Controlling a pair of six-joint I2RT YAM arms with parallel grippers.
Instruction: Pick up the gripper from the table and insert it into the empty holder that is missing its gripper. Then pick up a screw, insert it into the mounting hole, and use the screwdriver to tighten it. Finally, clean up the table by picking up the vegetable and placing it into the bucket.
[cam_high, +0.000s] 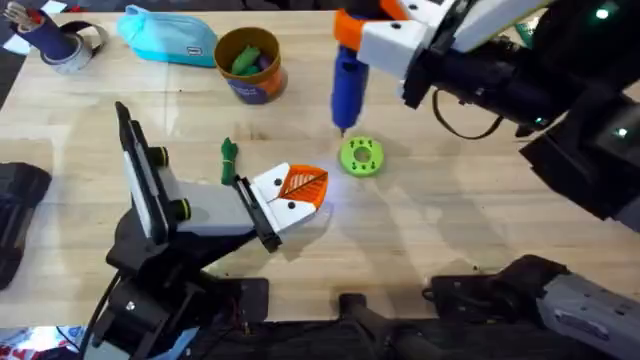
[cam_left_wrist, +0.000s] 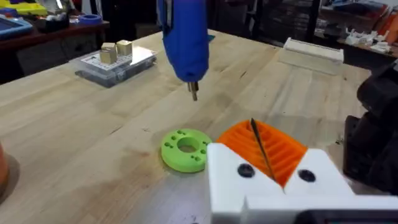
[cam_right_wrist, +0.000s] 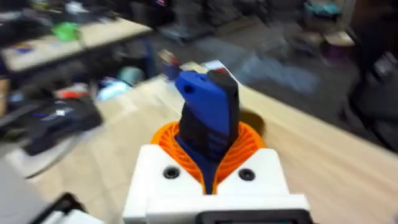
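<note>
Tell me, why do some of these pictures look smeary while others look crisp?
In the right wrist view the room behind is blurred, while the screwdriver close up stays fairly clear. The left wrist view is sharper on the green disc, with the far shelves soft. In the overhead view the right arm looms large and dark, and the table carries faint shadows.

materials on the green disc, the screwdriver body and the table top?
Green disc: looks like matte 3D-printed plastic, uniform lime colour, clean holes; layer lines can't be made out. Screwdriver: glossy blue moulded plastic body by its sheen, with a metallic-looking tip. Table: light wood, visible grain and plank seams, satin finish; solid or veneer can't be told.
</note>
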